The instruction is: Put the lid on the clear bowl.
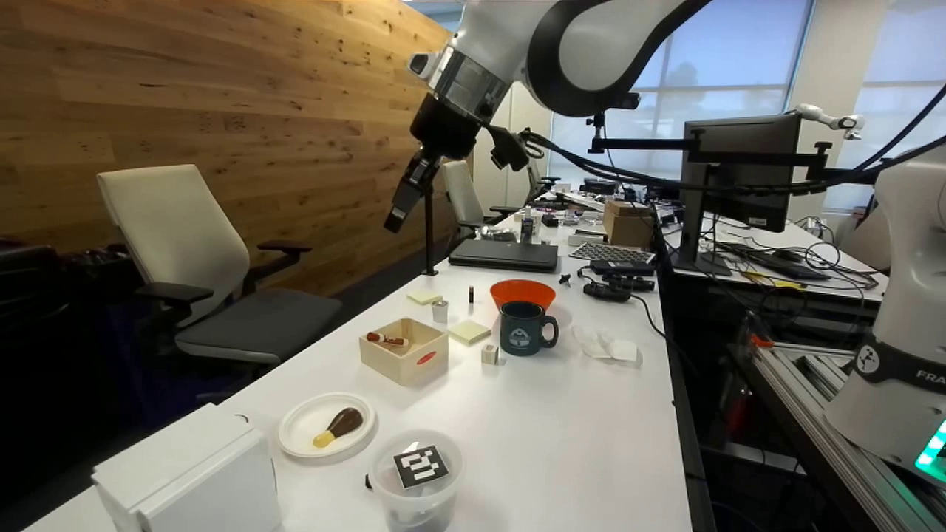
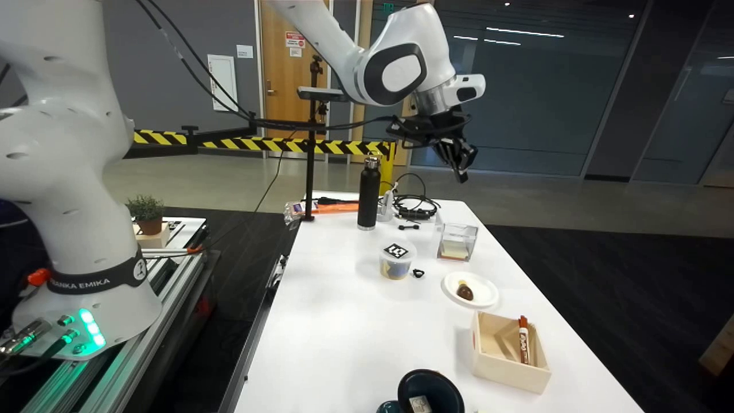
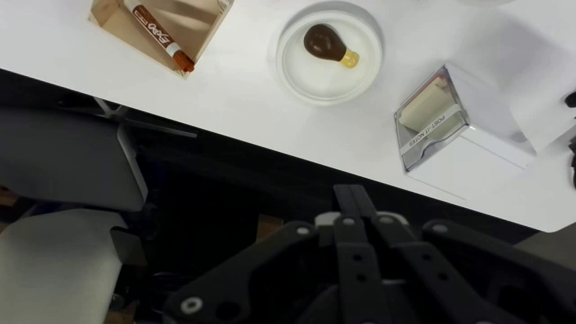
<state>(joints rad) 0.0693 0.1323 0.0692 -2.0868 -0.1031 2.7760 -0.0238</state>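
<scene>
The lid (image 1: pixel 436 484) with its black-and-white patterned mark rests on top of the clear bowl (image 1: pixel 417 513), near the front of the table in an exterior view. From the opposite end the lid (image 2: pixel 408 248) again covers the mouth of the clear bowl (image 2: pixel 394 269); whether the rim is pressed down all round, I cannot tell. High above the table and well apart from them hangs my gripper (image 1: pixel 395 220). In the wrist view the gripper (image 3: pixel 353 186) is shut, its fingertips meeting with nothing between them. The lid does not show there.
Beside the bowl are a white plate (image 2: pixel 486 291) with a brown object and a clear note box (image 3: pixel 472 148). A wooden box (image 1: pixel 403 362) holds a marker. A dark mug (image 1: pixel 521 329) and an orange bowl (image 1: pixel 522 287) stand farther along. A black bottle (image 2: pixel 369 195) rises behind the bowl.
</scene>
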